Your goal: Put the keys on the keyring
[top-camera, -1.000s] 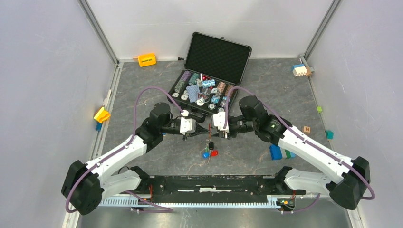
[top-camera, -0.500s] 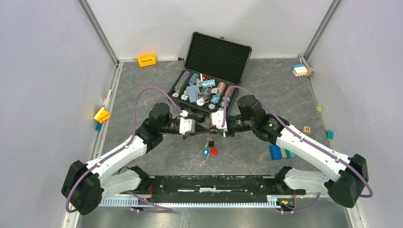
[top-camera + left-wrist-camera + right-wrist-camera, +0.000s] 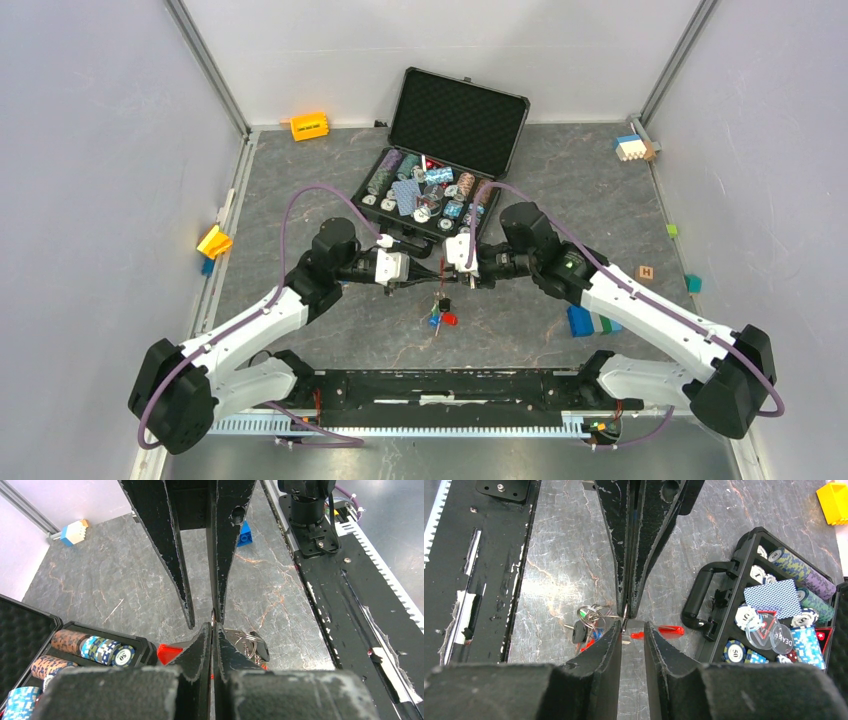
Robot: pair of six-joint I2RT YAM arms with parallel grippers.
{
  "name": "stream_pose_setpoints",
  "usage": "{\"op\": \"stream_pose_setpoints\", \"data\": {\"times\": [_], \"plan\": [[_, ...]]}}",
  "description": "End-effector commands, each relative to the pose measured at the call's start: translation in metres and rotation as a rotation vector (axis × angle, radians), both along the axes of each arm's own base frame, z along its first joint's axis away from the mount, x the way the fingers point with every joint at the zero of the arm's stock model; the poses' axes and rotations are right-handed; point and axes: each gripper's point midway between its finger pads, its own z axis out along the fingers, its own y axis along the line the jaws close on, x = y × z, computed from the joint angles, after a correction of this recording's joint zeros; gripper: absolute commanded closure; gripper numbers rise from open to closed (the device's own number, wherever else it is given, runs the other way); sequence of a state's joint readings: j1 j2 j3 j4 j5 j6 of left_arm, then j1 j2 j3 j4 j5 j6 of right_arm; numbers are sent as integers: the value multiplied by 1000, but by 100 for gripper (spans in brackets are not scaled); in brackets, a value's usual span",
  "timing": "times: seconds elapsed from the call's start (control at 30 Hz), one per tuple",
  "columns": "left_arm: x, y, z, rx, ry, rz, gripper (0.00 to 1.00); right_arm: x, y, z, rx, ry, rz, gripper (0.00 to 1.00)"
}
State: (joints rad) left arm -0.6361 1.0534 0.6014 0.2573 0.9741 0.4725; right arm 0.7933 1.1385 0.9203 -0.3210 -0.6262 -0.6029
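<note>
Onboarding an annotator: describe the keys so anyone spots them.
Find the open black case. Nearside, the left gripper meets the right gripper. Nearside again are the keys: a tiny cluster capped blue and red, smaller than the blue block rightward.

Just on the near side of the open poker-chip case (image 3: 440,190), the left gripper (image 3: 430,273) and right gripper (image 3: 447,273) meet tip to tip. Each blocks the other's path, with the case's handle (image 3: 696,600) close behind them and the bunch of keys (image 3: 440,318) just nearer still. Left of the case the bench (image 3: 300,190) is open out to the yellow block (image 3: 214,241); right of the case, open bench runs to the blue blocks (image 3: 580,320) lying beside the right arm.
</note>
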Motion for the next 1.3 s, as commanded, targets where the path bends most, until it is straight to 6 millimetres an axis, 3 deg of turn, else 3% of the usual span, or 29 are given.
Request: {"op": "stream_pose_setpoints", "data": {"times": [0.0, 1.27], "plan": [[-5, -1, 22, -60, -47, -31, 98, 4, 1, 14, 42, -32, -10, 72], [1, -5, 16, -68, 5, -8, 98, 1, 14, 19, 77, 36, 21, 81]]}}
